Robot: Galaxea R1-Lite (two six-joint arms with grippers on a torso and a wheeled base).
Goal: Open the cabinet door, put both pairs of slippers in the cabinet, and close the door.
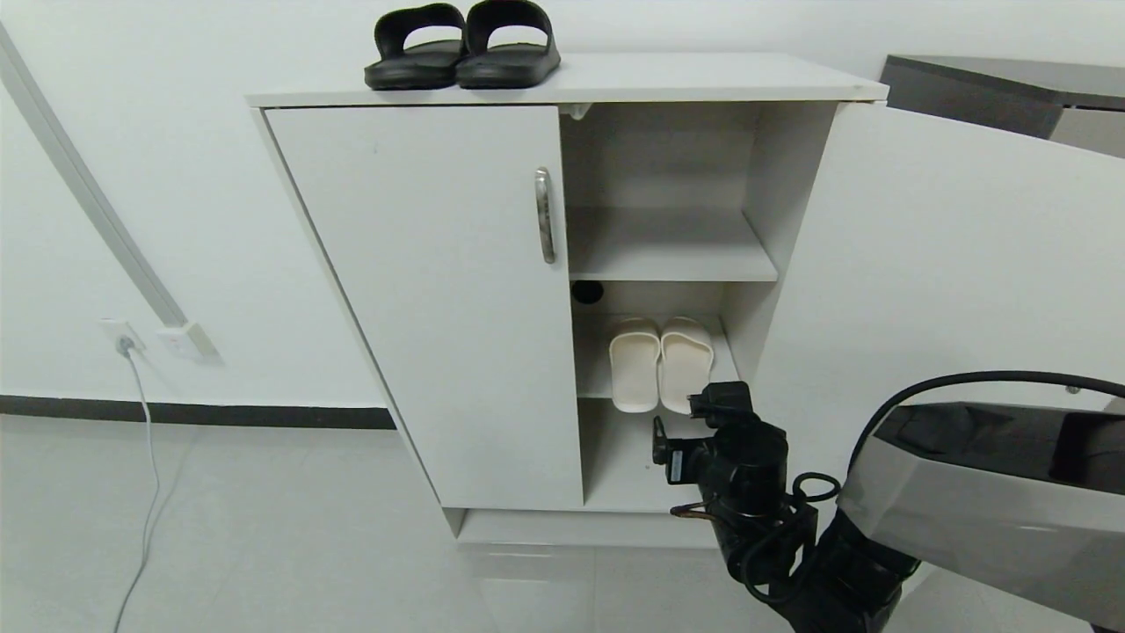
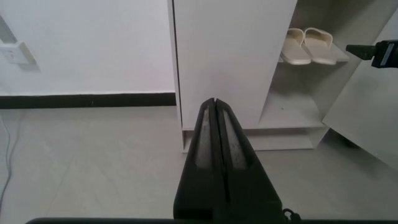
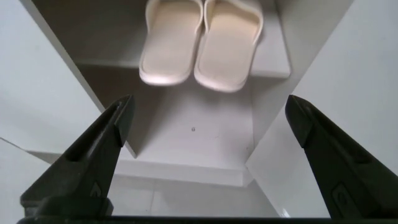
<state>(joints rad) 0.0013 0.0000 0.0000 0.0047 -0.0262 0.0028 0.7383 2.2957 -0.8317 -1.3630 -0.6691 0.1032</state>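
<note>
The right end effector (image 3: 208,118) hangs in front of the open half of the cabinet (image 1: 668,79). Its two fingers (image 3: 93,162) are spread wide and grip nothing. Just ahead of it and a little higher, a pair of cream slippers (image 1: 661,362) lies side by side on the middle shelf (image 1: 591,362), with the heel ends reaching the shelf's front edge and not touching the fingers. Below the end effector's level is the cabinet's bottom board (image 1: 620,466), and above the slippers is an upper shelf (image 1: 668,246). The open right door (image 1: 923,264) stands swung out on the end effector's right. The left door (image 1: 422,290), with its metal handle (image 1: 545,215), is closed on its left.

A pair of black slippers (image 1: 463,46) sits on the cabinet top, far above the right end effector and over the closed door.

The left end effector (image 2: 214,109) has its fingers pressed together and empty. It is low over the floor (image 1: 220,527), with the closed door ahead of it.
</note>
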